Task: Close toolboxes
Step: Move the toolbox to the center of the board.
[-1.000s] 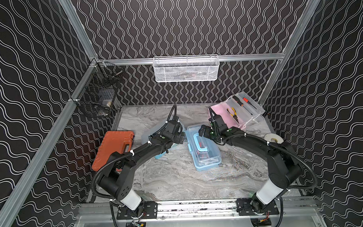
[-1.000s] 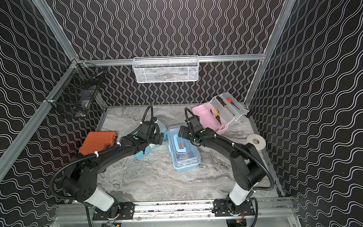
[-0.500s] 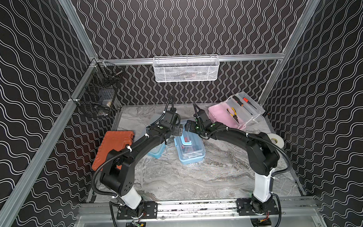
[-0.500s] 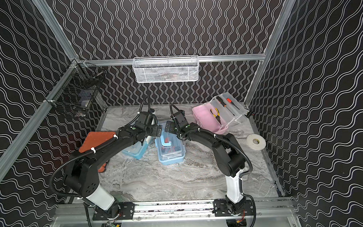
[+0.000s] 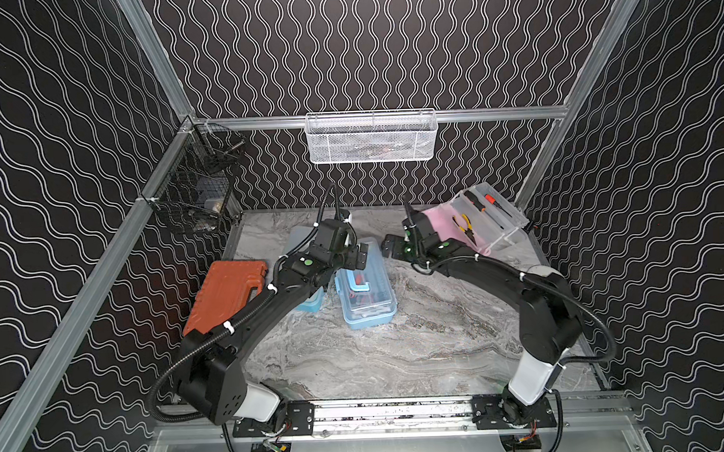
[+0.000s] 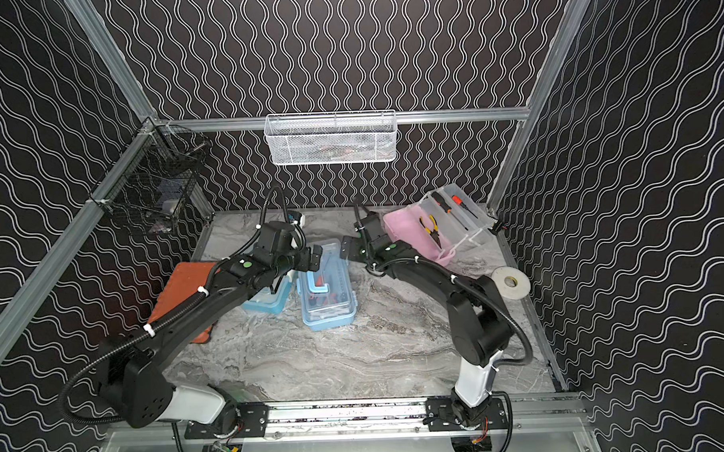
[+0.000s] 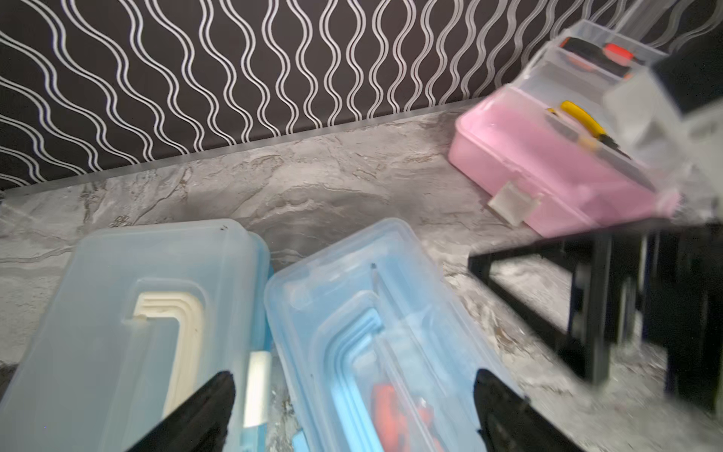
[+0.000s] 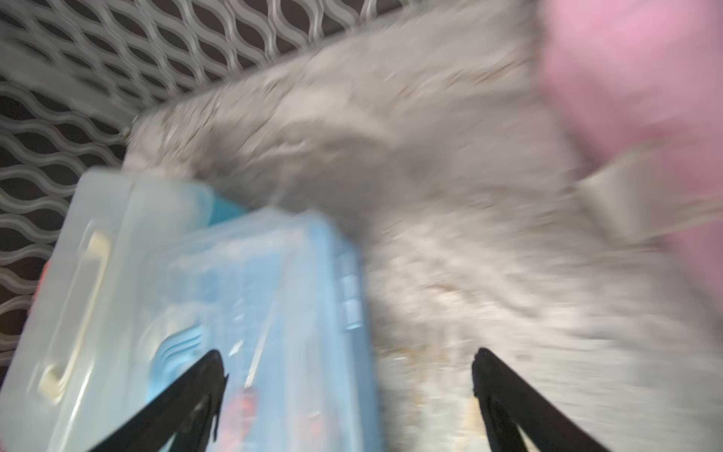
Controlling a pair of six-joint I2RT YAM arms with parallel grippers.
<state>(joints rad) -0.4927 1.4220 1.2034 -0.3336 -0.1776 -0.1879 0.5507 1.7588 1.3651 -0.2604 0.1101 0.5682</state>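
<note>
**Step in hand.** Two of the three toolboxes appear done. The centre blue toolbox (image 5: 369, 297) and the second blue toolbox (image 7: 129, 305) sit side by side in the middle of the counter (image 5: 398, 358), each with its lid lying flat on its base. Whether their latches are clipped cannot be told. The pink toolbox (image 5: 439, 222) is open. It sits at the far right corner, with its clear lid (image 5: 492, 214) tipped back toward the right wall (image 5: 579, 211).

**Gripper state.** The left gripper (image 5: 363, 256) is spread wide and empty above the far end of the centre blue toolbox. The right gripper (image 5: 388, 247) is likewise spread wide and empty, in the gap between that toolbox and the pink one. Its wrist view is blurred.

**Next move, as judged.** Bring the right gripper behind the upper edge of the tipped lid. Swing the lid forward over the pink base, then press down at the front latch.

**Clearance.** The lid stands close to the corner walls, so there is little room behind it. Open counter lies in front. A tape roll (image 6: 510, 282) lies near the right edge. The orange case (image 5: 226, 289) is well apart, at the left.
</note>
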